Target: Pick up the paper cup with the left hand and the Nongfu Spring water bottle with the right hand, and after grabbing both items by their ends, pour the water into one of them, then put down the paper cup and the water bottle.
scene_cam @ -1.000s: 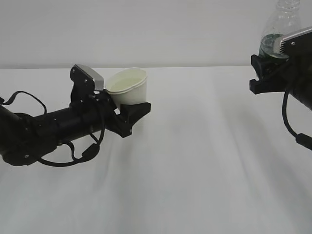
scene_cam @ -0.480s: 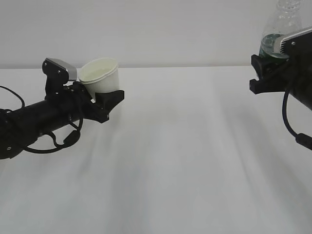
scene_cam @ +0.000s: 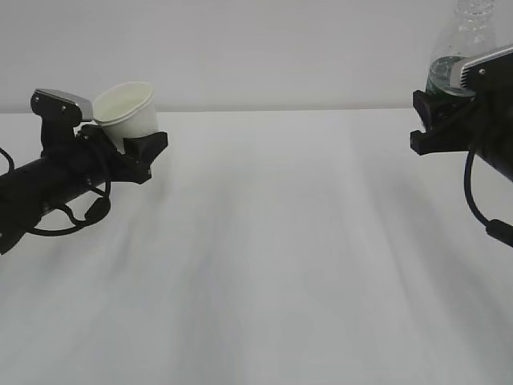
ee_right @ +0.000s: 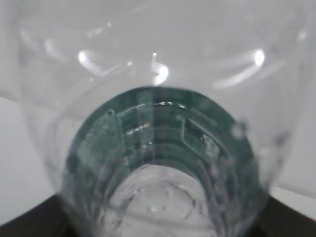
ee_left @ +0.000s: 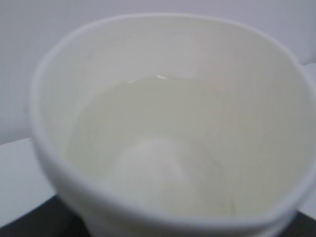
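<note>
We see the left hand (scene_cam: pixel 56 180) has drawn back toward nine o'clock over the last second, carrying the paper cup (scene_cam: pixel 127 112) away from the middle of the table (scene_cam: pixel 304 241). Its pincer (scene_cam: pixel 132 144) pinches the cup near its base, and the cup leans slightly, mouth toward ten o'clock. In the left wrist view the water (ee_left: pixel 148 148) lies in the cup's bottom (pale, with a bright edge line), so we judge the pour is done.

The right hand (scene_cam: pixel 473 112) has not shifted; it sits at three o'clock, well apart from the cup. Its pincer (scene_cam: pixel 437 104) pinches the Nongfu Spring water bottle (scene_cam: pixel 457 48), which stands roughly upright, neck toward twelve o'clock.

What remains, as we read it, is setting both items down, keeping the cup level enough not to spill.
</note>
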